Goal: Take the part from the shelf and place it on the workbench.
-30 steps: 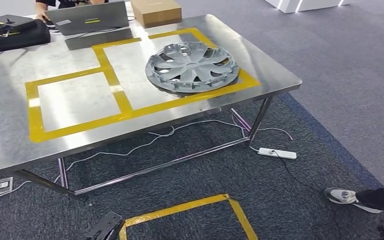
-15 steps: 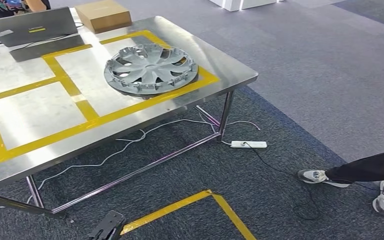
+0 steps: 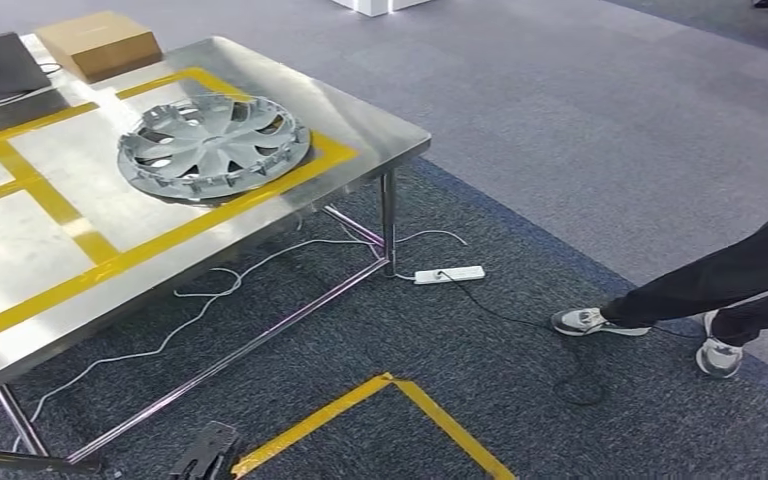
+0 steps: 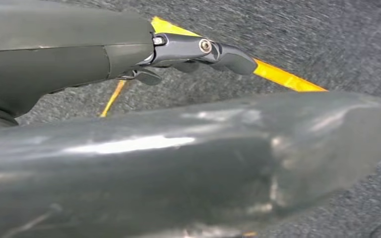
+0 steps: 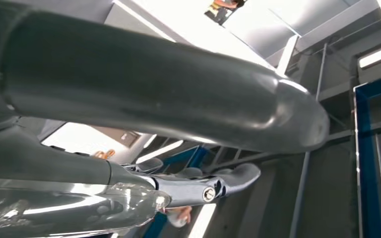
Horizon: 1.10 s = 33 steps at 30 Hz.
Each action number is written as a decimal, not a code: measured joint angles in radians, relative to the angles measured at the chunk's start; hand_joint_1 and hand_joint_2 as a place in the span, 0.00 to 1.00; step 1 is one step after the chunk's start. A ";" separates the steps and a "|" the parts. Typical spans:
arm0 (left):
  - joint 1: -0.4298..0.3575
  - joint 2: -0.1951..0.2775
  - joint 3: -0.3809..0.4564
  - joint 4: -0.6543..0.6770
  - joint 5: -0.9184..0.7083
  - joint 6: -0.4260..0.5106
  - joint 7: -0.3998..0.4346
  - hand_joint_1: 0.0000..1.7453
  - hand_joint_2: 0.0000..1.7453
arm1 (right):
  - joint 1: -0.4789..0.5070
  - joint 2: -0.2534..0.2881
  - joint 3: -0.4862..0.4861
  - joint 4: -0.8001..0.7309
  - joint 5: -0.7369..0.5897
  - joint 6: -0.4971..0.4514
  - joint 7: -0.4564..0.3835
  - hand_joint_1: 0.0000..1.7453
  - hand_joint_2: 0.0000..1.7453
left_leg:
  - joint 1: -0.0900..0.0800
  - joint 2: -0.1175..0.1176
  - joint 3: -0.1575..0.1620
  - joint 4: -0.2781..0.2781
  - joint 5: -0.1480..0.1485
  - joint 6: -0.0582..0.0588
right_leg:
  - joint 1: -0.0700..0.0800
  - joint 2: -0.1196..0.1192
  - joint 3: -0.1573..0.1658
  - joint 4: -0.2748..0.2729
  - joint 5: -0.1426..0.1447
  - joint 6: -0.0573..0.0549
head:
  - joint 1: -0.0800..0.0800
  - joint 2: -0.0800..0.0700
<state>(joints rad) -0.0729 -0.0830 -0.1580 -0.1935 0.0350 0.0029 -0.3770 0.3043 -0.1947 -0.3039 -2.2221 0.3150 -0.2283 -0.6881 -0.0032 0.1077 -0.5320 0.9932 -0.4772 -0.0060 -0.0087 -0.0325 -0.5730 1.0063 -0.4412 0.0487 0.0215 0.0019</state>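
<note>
On the workbench (image 3: 380, 125) lies the part (image 3: 214, 146), far from each empty, loosely spread robot hand (image 4: 198, 52).

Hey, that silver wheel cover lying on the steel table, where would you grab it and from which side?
Probably by its outer rim, from the table's near long edge. The wheel cover lies flat inside the yellow tape with its spoked face up, so its rim is the graspable edge. The slots between spokes could take fingers too. It sits close to that edge of the table, and the cardboard box stands on the far side.

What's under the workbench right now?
Under the workbench: white cables on dark carpet, the table's metal crossbars, a white power strip just beyond its leg. The tabletop hides the floor farther back.
</note>
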 joint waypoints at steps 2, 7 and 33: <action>-0.002 0.003 0.009 0.000 0.006 -0.011 -0.007 0.00 0.00 | -0.040 0.002 0.044 0.010 0.033 -0.015 0.017 0.00 0.00 | 0.004 -0.048 -0.022 0.053 -0.038 -0.011 | -0.005 0.022 -0.003 -0.004 0.007 -0.013 | -0.002 0.000; 0.010 0.014 0.021 0.001 0.008 -0.022 -0.008 0.00 0.00 | -0.116 0.003 0.150 0.052 0.067 -0.047 0.054 0.00 0.00 | 0.006 -0.104 -0.144 0.278 -0.111 -0.014 | -0.006 0.085 -0.013 -0.004 0.014 -0.022 | -0.004 0.000; 0.006 0.027 0.028 0.001 -0.011 -0.018 0.005 0.00 0.00 | -0.164 -0.017 0.237 0.120 0.003 -0.046 0.088 0.00 0.00 | 0.002 -0.057 -0.044 0.085 -0.052 -0.007 | 0.001 0.029 -0.027 0.000 0.025 -0.019 | 0.009 0.000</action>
<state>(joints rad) -0.0669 -0.0558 -0.1305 -0.1922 0.0244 -0.0149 -0.3716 0.1398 -0.2121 -0.0673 -2.1023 0.3183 -0.2743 -0.5999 -0.0009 0.0503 -0.5763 1.0780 -0.5292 -0.0134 -0.0080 -0.0038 -0.6004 1.0066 -0.4167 0.0300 0.0305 0.0019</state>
